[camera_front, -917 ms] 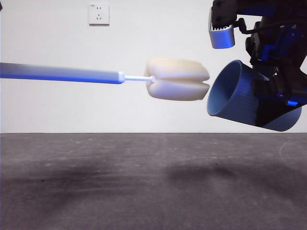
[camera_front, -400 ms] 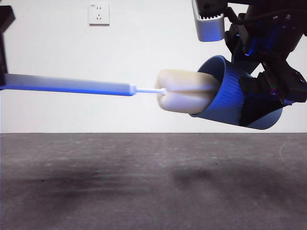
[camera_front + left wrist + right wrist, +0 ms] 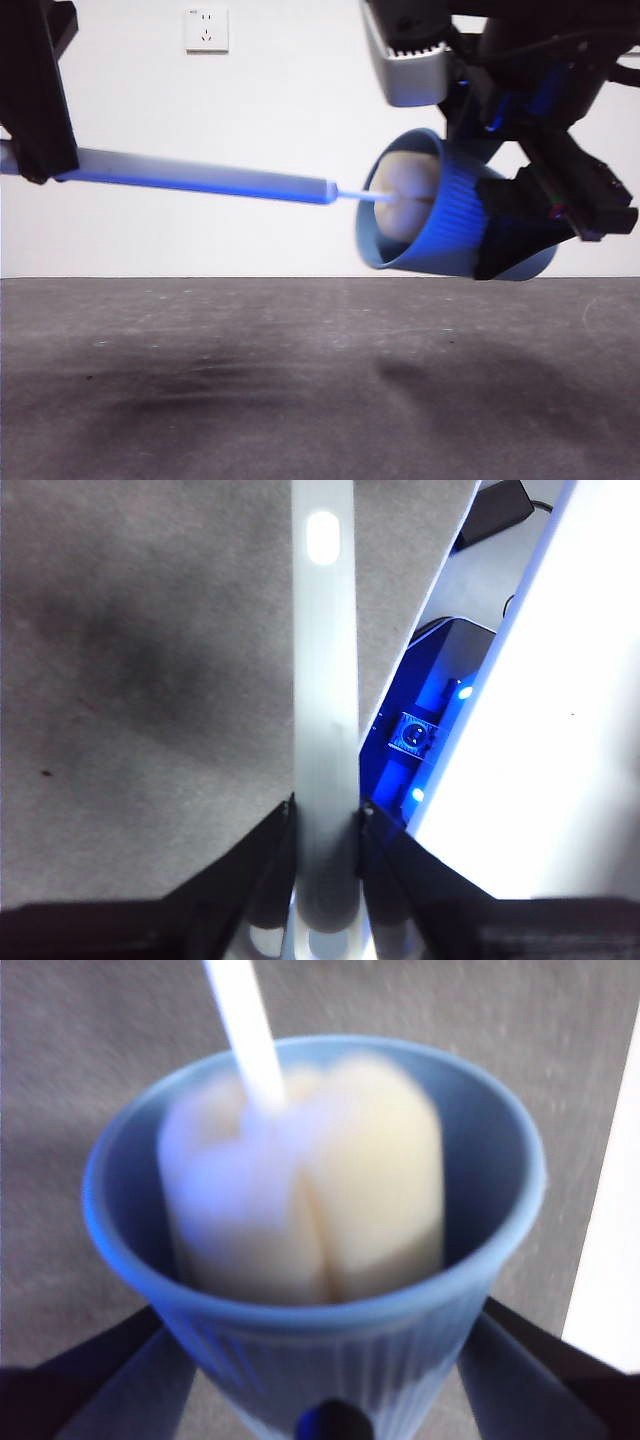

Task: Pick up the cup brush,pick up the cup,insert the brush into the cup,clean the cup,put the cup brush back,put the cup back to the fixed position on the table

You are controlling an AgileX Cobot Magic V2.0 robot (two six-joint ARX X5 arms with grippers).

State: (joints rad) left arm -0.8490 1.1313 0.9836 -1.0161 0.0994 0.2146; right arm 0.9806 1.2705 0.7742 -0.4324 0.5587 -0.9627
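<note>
My right gripper point(image 3: 520, 225) is shut on the blue ribbed cup point(image 3: 440, 215) and holds it on its side above the table point(image 3: 300, 380), mouth toward the left. The cup brush point(image 3: 220, 180) lies level in the air, its cream sponge head point(image 3: 405, 190) inside the cup. The right wrist view shows the sponge point(image 3: 310, 1190) filling the cup point(image 3: 320, 1340), with the white neck point(image 3: 245, 1030) coming out. My left gripper point(image 3: 325, 820) is shut on the brush's grey handle point(image 3: 325, 680); in the front view it is the dark shape at the upper left point(image 3: 40, 100).
A white wall socket point(image 3: 206, 29) sits on the pale wall behind. In the left wrist view a black device with blue lights point(image 3: 420, 735) stands beyond the table's edge.
The cup has moved left over the sponge head, which went from outside the mouth to fully inside. The left gripper has come into view at the upper left.
</note>
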